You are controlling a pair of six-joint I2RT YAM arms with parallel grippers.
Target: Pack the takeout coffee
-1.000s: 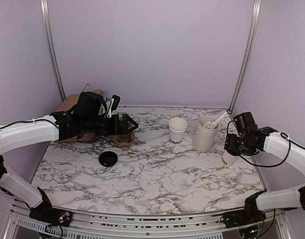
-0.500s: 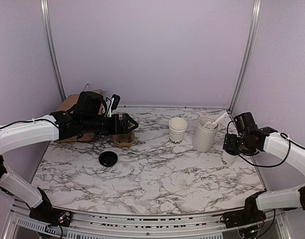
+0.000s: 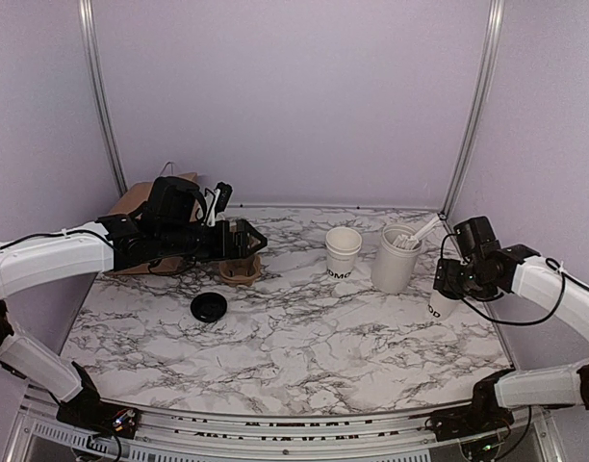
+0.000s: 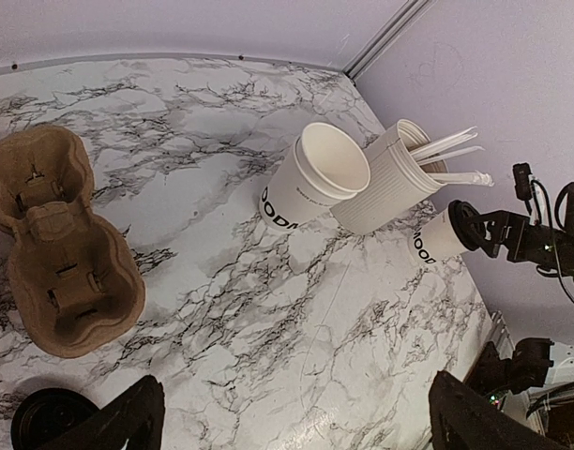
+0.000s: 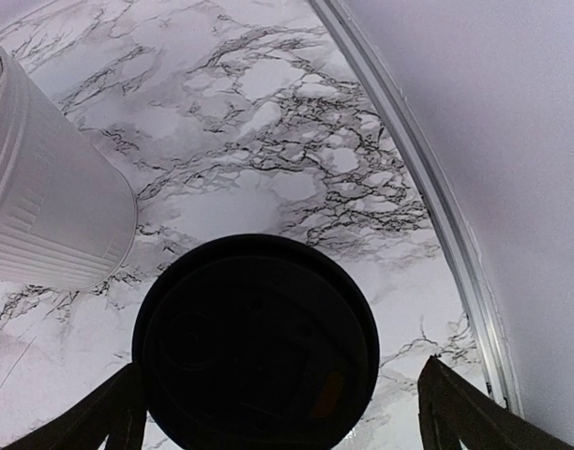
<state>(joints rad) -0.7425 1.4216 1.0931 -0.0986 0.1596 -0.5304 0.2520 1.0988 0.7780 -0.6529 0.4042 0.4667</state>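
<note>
The cup (image 3: 439, 308) stands upright at the 3 o'clock edge of the table (image 3: 304, 356), just to the 4 o'clock side of the tub (image 3: 395, 262). Black lettering runs low on its side, and the black lid (image 5: 256, 342) sits on its rim.

The right fingers (image 3: 454, 281) hang directly over the cup. In the right wrist view they are spread wide, one on each side of the lid. The one on the right stands clear of it. The one on the left comes very close to the lid's edge, and I cannot tell whether it touches. They grip nothing.

The left fingers (image 3: 248, 232) are at 10 o'clock, above the brown carrier (image 4: 62, 253). They are also spread fully apart and hold nothing.

A loose lid (image 3: 209, 307) lies flat on the table at 9 o'clock, near the carrier on its 6 o'clock side.

A stack of cups (image 3: 343, 250) stands at 1 o'clock, and in the left wrist view it appears to lean against the ribbed tub, which holds white utensils (image 4: 446, 150). A brown bag (image 3: 139, 200) sits at the far 10 o'clock corner, behind the left arm.
</note>
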